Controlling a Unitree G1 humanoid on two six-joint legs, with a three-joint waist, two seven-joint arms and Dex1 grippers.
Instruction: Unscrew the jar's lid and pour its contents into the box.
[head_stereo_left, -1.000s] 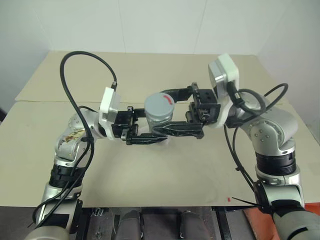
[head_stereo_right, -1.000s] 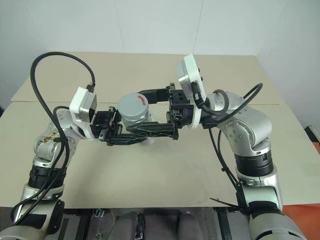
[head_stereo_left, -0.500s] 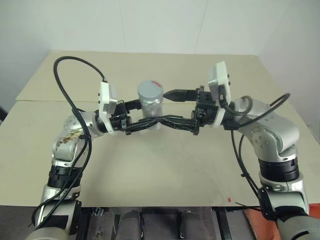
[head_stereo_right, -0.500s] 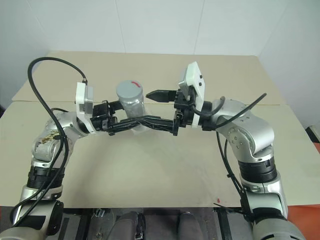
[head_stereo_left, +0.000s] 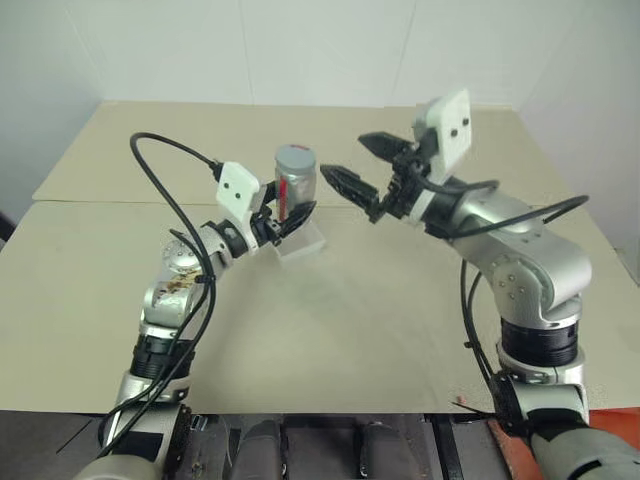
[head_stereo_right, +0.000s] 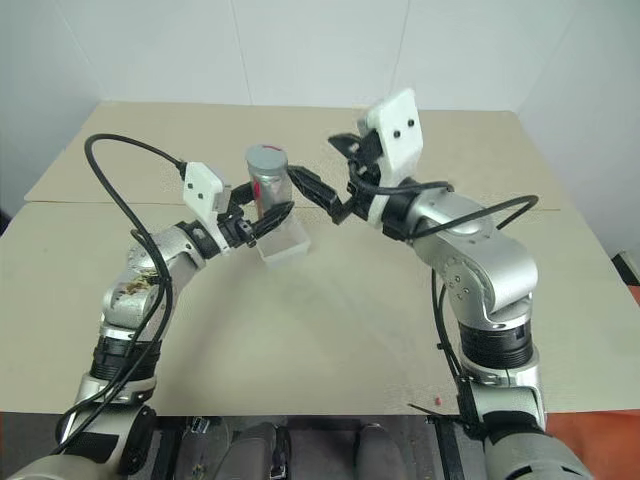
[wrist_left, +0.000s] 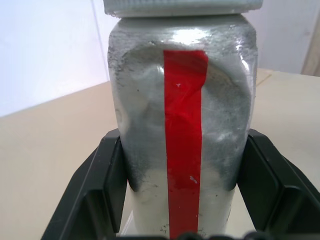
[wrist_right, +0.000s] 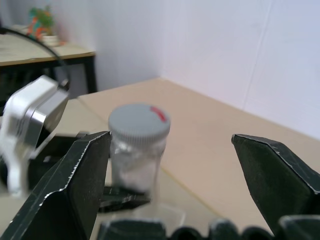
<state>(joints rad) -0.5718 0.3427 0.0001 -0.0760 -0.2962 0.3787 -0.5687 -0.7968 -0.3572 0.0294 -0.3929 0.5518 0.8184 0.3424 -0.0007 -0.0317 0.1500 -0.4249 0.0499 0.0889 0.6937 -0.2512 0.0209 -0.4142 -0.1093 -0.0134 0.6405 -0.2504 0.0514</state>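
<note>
My left gripper (head_stereo_left: 285, 212) is shut on the lower body of the jar (head_stereo_left: 294, 188), a silvery cylinder with a red stripe (wrist_left: 182, 140), and holds it upright. The grey lid (head_stereo_left: 295, 158) sits on top of the jar, also seen as the lid (wrist_right: 139, 121). The contents are hidden inside. Just below the jar, on its near side, the clear box (head_stereo_left: 303, 238) lies on the table. My right gripper (head_stereo_left: 345, 157) is open to the right of the lid, level with it and pointing at it, not touching. Its wide black fingers (wrist_right: 75, 185) frame the jar.
The beige table (head_stereo_left: 350, 310) has a seam running across it behind the jar. White walls close off the far side. A small red mark (head_stereo_left: 458, 399) lies at the near edge. Black cables loop above both arms.
Both arms have swung from pointing at each other to pointing away from me. The jar has moved farther off, over the box. My right gripper's fingers no longer flank the jar.
</note>
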